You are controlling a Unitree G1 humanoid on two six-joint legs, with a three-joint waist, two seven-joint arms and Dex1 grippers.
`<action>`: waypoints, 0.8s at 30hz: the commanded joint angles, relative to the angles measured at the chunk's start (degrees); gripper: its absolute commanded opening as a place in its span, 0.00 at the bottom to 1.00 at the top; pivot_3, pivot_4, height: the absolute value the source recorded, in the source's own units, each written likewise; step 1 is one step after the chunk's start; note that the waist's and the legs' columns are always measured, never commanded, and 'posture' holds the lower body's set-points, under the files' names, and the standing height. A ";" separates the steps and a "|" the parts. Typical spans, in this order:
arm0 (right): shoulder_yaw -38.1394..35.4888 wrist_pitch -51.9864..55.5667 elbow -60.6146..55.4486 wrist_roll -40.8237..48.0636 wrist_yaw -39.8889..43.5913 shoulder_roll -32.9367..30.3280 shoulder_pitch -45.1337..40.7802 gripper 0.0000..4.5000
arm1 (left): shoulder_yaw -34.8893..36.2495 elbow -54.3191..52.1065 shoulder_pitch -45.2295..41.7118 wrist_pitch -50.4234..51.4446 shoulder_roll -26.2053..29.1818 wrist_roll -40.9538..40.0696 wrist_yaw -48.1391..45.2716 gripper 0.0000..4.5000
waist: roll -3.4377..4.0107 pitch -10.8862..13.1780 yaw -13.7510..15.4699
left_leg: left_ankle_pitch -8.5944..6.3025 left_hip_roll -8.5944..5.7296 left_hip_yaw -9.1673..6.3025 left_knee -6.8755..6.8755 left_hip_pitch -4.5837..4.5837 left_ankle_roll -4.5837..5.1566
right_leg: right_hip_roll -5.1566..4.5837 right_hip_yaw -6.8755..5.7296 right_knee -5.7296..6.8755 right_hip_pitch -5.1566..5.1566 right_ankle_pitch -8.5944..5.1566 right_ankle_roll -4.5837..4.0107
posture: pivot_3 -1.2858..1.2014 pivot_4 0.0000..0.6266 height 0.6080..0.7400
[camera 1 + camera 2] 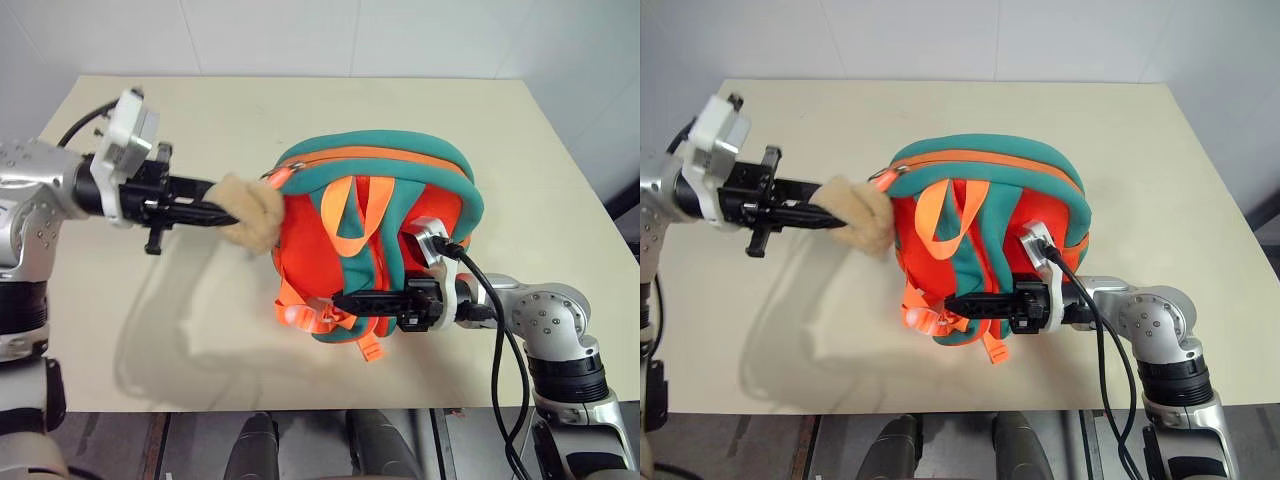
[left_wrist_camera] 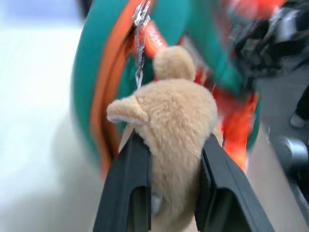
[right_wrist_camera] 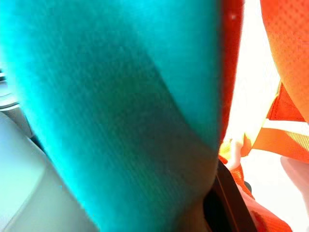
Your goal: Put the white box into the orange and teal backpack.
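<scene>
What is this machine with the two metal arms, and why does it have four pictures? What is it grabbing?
It is a robot with two arms, and each arm ends in a gripper with two black fingers. Two pictures come from cameras in its head, looking down at a table. The other two come from small cameras on its wrists, looking along the fingers.

On the table sits an orange and teal backpack. A tan plush toy hangs from its zipper by a little chain.

The left gripper is pinching the plush toy between its fingers; the left wrist picture shows that up close. The right gripper is shut on a teal strap of the backpack, and that strap fills most of the right wrist picture.
</scene>
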 commanded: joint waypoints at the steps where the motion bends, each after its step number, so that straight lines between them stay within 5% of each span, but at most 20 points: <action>1: -1.90 -0.87 -2.63 2.12 -0.74 0.52 0.96 0.03 | -0.09 4.26 1.61 -2.50 -0.10 3.19 0.62 0.15 | -0.01 0.00 0.19 | 0.00 0.00 0.00 0.01 -0.01 0.00 | 0.00 0.00 0.00 0.00 0.00 0.00 | 0.52 0.24 1.00; 7: -2.57 -1.35 -4.11 3.48 -3.00 0.83 2.33 0.03 | -3.34 12.77 4.11 -7.01 -3.33 8.37 0.66 0.15 | -0.03 -0.02 0.28 | 0.00 -0.01 -0.01 0.02 -0.02 0.00 | -0.01 -0.01 -0.02 0.03 0.00 0.00 | 0.52 0.24 1.00; 14: -2.57 -5.53 -6.08 1.92 -6.68 3.84 3.97 0.03 | -3.49 0.10 18.90 -7.83 -12.74 4.04 2.97 0.15 | 0.01 -0.06 0.13 | -0.01 0.07 0.01 -0.13 -0.03 0.01 | -0.01 -0.03 0.02 -0.07 -0.07 -0.12 | 0.52 0.24 1.00; 19: 0.65 -18.99 -9.99 -12.40 -7.56 5.21 3.58 0.03 | 0.47 -6.14 19.57 -6.76 -16.63 0.25 7.17 0.15 | 0.01 -0.06 0.51 | 0.02 0.02 -0.05 0.02 -0.03 -0.03 | -0.03 -0.08 0.04 0.01 0.01 -0.06 | 0.52 0.24 1.00; 22: -0.88 -20.60 -10.17 -12.49 -6.73 4.53 3.01 0.25 | 2.63 -8.44 18.14 -5.38 -16.85 -0.68 10.23 0.15 | 0.01 -0.06 0.51 | 0.03 -0.02 -0.04 0.05 -0.02 -0.03 | -0.06 -0.07 -0.06 0.08 0.10 -0.01 | 0.52 0.24 1.00; 24: -1.38 -21.83 -10.54 -13.87 -5.77 2.74 2.40 0.41 | 3.74 -8.71 17.42 -5.28 -16.35 -0.22 12.15 0.31 | 0.01 -0.06 0.53 | 0.04 -0.02 -0.05 0.07 -0.02 -0.02 | -0.06 -0.08 -0.06 0.08 0.11 -0.01 | 0.52 0.24 1.00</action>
